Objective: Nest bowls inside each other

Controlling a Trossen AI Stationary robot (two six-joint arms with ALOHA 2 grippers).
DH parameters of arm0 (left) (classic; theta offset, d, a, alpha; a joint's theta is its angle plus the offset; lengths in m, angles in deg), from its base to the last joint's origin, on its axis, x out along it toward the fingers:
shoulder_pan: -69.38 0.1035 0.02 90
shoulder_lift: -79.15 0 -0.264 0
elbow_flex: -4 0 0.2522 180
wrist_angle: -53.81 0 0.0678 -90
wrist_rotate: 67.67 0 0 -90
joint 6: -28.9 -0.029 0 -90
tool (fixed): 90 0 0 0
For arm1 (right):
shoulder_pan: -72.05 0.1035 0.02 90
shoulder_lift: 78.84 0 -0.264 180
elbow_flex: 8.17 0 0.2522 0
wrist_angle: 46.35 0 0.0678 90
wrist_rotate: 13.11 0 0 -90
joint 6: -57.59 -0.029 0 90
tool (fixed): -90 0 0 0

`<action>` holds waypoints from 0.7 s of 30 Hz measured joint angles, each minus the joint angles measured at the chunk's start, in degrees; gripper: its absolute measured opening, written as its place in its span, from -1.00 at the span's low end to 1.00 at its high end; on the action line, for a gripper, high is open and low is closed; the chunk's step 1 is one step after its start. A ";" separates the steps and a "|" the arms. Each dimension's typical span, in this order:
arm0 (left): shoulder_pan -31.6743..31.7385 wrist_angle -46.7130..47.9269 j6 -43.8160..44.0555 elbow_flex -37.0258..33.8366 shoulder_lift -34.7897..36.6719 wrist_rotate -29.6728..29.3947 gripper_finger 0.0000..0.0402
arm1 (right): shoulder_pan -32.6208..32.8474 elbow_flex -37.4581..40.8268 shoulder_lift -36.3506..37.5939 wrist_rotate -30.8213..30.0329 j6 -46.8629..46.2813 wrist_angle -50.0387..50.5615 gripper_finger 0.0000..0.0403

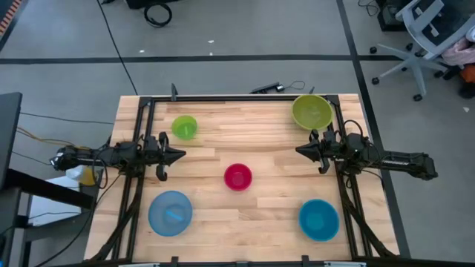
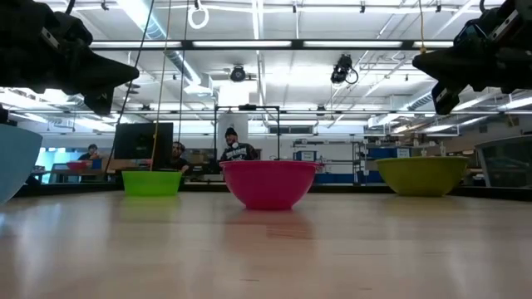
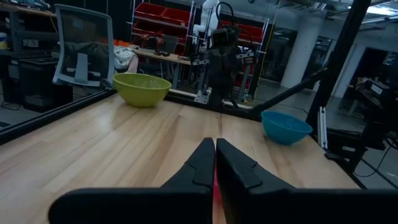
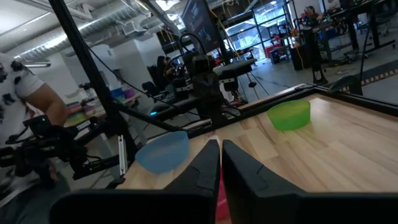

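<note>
Five bowls stand apart, upright on their bases, on the wooden table point(image 1: 267, 208). The olive-green bowl point(image 1: 312, 111) is at the far right and the small lime-green one point(image 1: 184, 127) at the far left. In the middle sits the magenta-red bowl point(image 1: 238, 176). The light blue bowl point(image 1: 171, 213) is near left, the teal-blue one point(image 1: 319, 219) near right. My left gripper point(image 1: 180, 155) hovers shut at the left edge, pointing level toward the middle. My right gripper point(image 1: 300, 150) hovers shut at the right edge, facing it. Neither touches a bowl.
A black frame point(image 1: 237, 99) runs along the table's far edge and down both sides under the arms. An office chair point(image 1: 427, 37) and cables lie on the floor beyond. People sit at desks point(image 2: 204, 154) in the room behind.
</note>
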 joint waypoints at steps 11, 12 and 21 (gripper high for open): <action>0.02 -6.31 11.81 0.00 0.03 -3.27 -0.91 | 0.01 0.00 0.00 -0.01 0.00 0.00 -0.87; 0.04 -6.90 12.58 0.00 0.05 -3.47 -0.91 | 0.01 0.00 0.01 0.01 0.00 -0.01 -0.87; 0.09 -11.26 18.17 0.29 -1.49 -10.77 -0.91 | 0.02 0.00 -0.12 -6.25 -7.08 -5.29 -0.87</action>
